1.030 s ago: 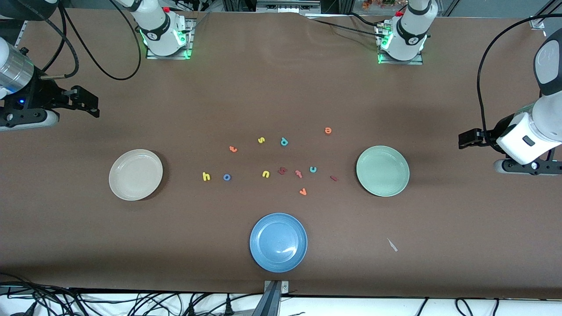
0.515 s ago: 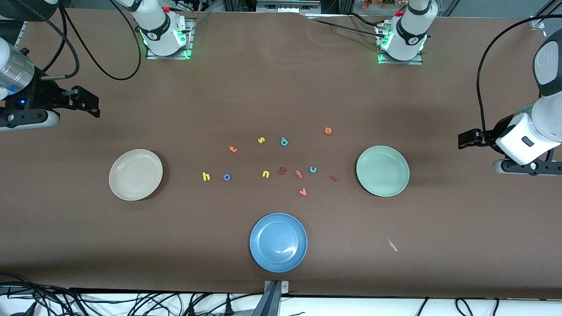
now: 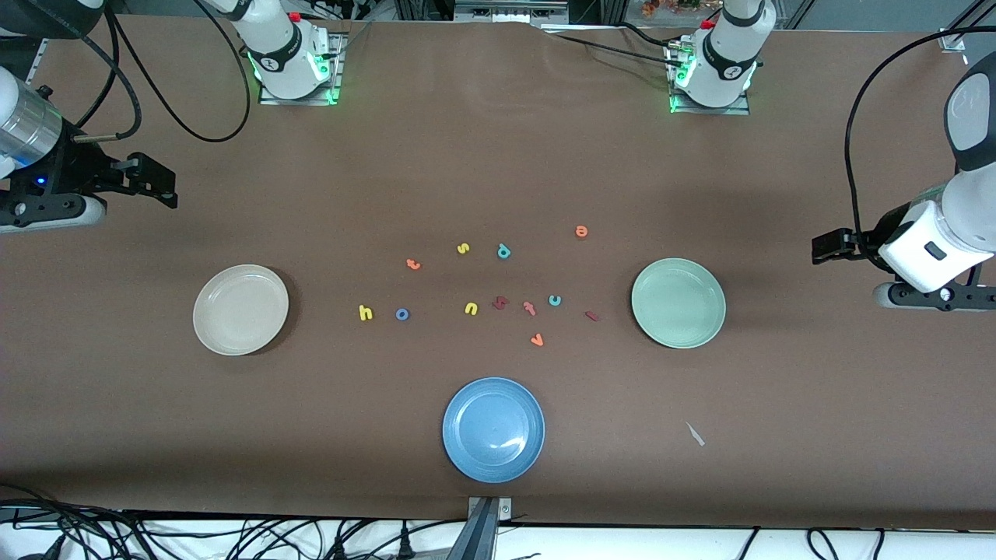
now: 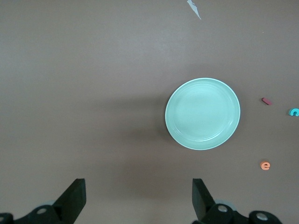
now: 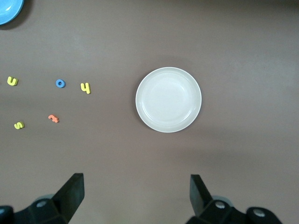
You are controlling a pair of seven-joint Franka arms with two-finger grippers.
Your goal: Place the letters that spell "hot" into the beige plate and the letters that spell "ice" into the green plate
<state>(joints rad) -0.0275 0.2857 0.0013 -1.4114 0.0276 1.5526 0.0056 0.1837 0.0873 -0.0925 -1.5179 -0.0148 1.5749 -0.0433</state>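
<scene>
Overall, the brown table [image 3: 498, 155] held small foam letters between the empty beige plate [image 3: 240, 309] and green plate [image 3: 678, 303]; left gripper [image 4: 138, 198] and right gripper [image 5: 135, 196] waited spread, holding nothing.

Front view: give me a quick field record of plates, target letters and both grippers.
beige plate: empty, toward the right arm's end
green plate: empty, toward the left arm's end
blue plate: empty, nearest the front camera
hot letters: h, o, t, all on the table
ice letters: i, c, e, all on the table
left gripper: jaws open, holding nothing, waiting
right gripper: jaws open, holding nothing, waiting
</scene>
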